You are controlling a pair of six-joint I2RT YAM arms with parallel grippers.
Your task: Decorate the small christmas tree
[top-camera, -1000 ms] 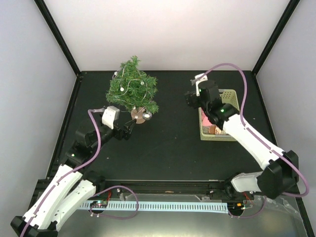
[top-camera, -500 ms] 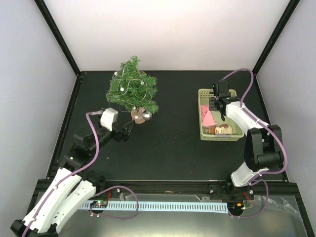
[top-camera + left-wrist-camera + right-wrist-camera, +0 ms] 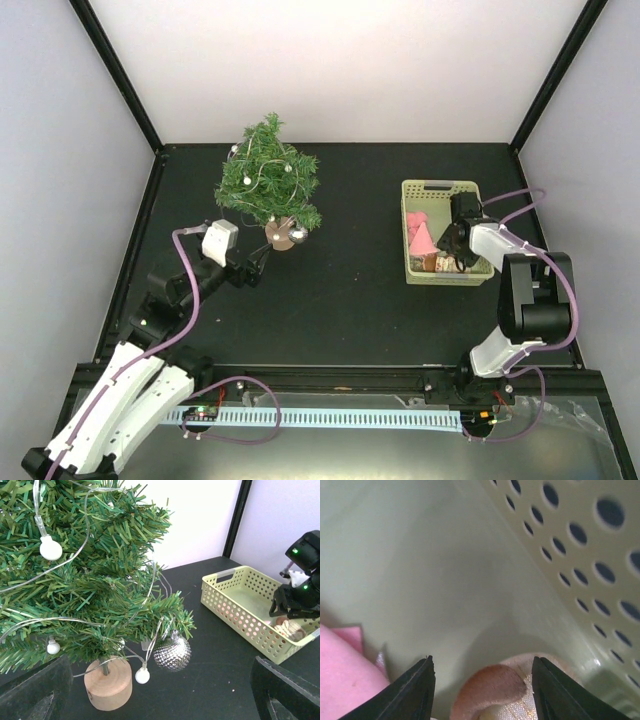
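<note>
Where the black tabletop (image 3: 350,300) fills the floor of the cell, plain white walls (image 3: 340,70) rise behind and at both sides, with black frame posts (image 3: 115,75) at the far corners. The small christmas tree (image 3: 268,180) stands upright at about 11 o'clock on the table, its trunk in a round wooden base (image 3: 108,685). A clear wire with white bulbs (image 3: 50,547) winds through it, and a silver bauble (image 3: 172,652) hangs from a low branch just beside the base.

The left gripper (image 3: 262,262) hovers at 7 o'clock of the base, near but apart from it, with its jaws spread wide and holding nothing.

A pale green perforated basket (image 3: 440,187) sits at about 2 o'clock. The right gripper (image 3: 455,245) reaches down into its near right part, beside a pink item (image 3: 421,232).

In the right wrist view the fingers (image 3: 420,690) stand apart over a tan, glittery ornament (image 3: 495,692). The ornament is cut off by the lower edge, so I cannot tell whether the fingers press it or what it is. From above, the gripper hides that part of the basket. In the left wrist view the treetop runs out of frame.
</note>
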